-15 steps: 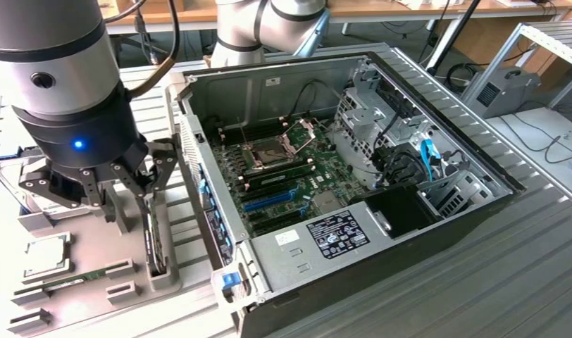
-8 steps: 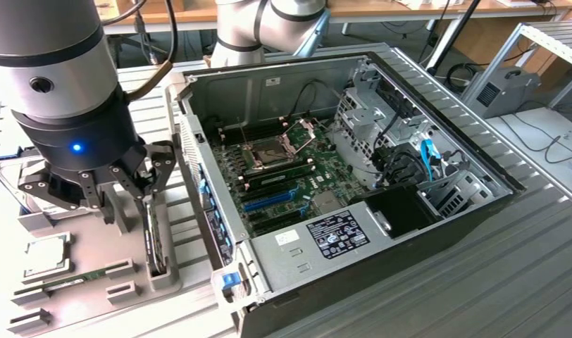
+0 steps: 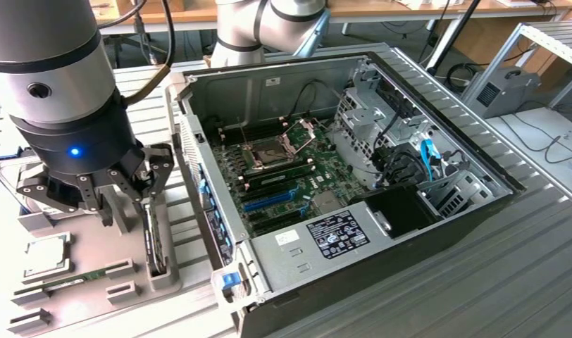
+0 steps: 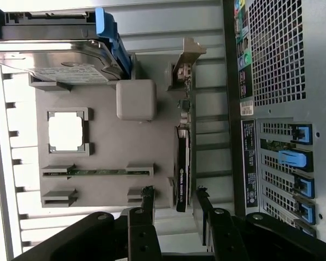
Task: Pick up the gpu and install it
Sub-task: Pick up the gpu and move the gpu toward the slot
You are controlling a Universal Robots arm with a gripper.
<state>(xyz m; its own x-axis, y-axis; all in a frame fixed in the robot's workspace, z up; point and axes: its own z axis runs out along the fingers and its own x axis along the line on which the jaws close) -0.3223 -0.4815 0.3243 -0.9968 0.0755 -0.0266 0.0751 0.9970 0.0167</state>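
The hand (image 4: 174, 190) hangs with fingers apart astride the edge-standing gpu (image 4: 182, 163). The card is probably stiff, light and fragile, best pinched across its flat faces.

The arm (image 3: 56, 91) is cut off by the exterior view's top edge. Its fingers (image 3: 154, 179) cover the far end of the gpu (image 3: 156, 239), which stands on edge in a grey holder (image 3: 164, 276). In the wrist view, the hard drive (image 4: 54, 62) and the computer case (image 4: 282, 54) run past the picture's edge. The print on the case's label (image 3: 335, 236) is too small to read.
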